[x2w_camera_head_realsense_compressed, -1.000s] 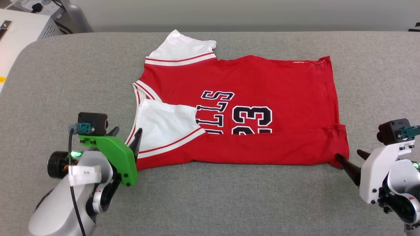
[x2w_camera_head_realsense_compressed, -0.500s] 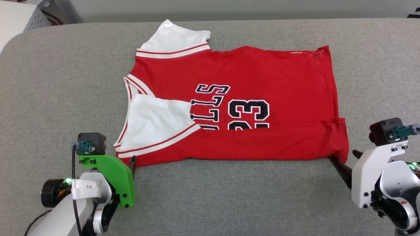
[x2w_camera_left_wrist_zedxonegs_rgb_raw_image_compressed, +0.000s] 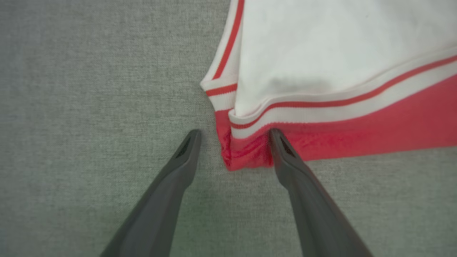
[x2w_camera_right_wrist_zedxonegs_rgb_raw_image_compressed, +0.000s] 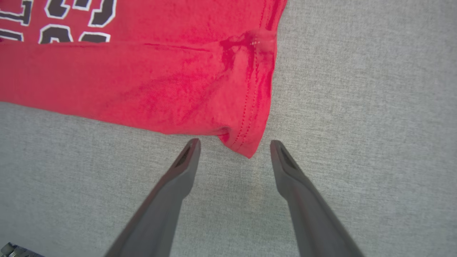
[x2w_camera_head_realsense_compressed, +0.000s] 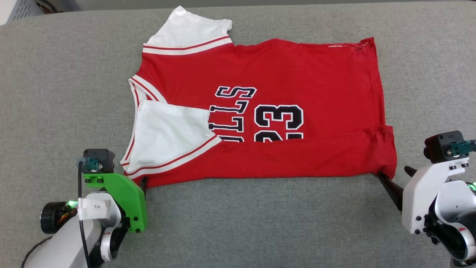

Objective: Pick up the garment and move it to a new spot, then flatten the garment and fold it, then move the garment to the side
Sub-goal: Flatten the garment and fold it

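Red soft-fabric T-shirt with white sleeves (x2w_camera_head_realsense_compressed: 290, 74) lies flat mid grey cloth-covered table (x2w_camera_head_realsense_compressed: 238, 223), near long edge and near sleeve folded inward. Fold step in hand, by my reading. Left gripper (x2w_camera_left_wrist_zedxonegs_rgb_raw_image_compressed: 234, 132) and right gripper (x2w_camera_right_wrist_zedxonegs_rgb_raw_image_compressed: 234, 142) spread wide, empty, at the near corners. Next likely: pinch both corners, lift evenly. No containers involved.

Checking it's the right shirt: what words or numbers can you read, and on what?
"23": on the shirt chest, lying sideways, lower edge under a fold.
"LLS": beside it, sideways; the rest is hidden mostly under the red fold.
White tag on the left arm: marks too small to read.
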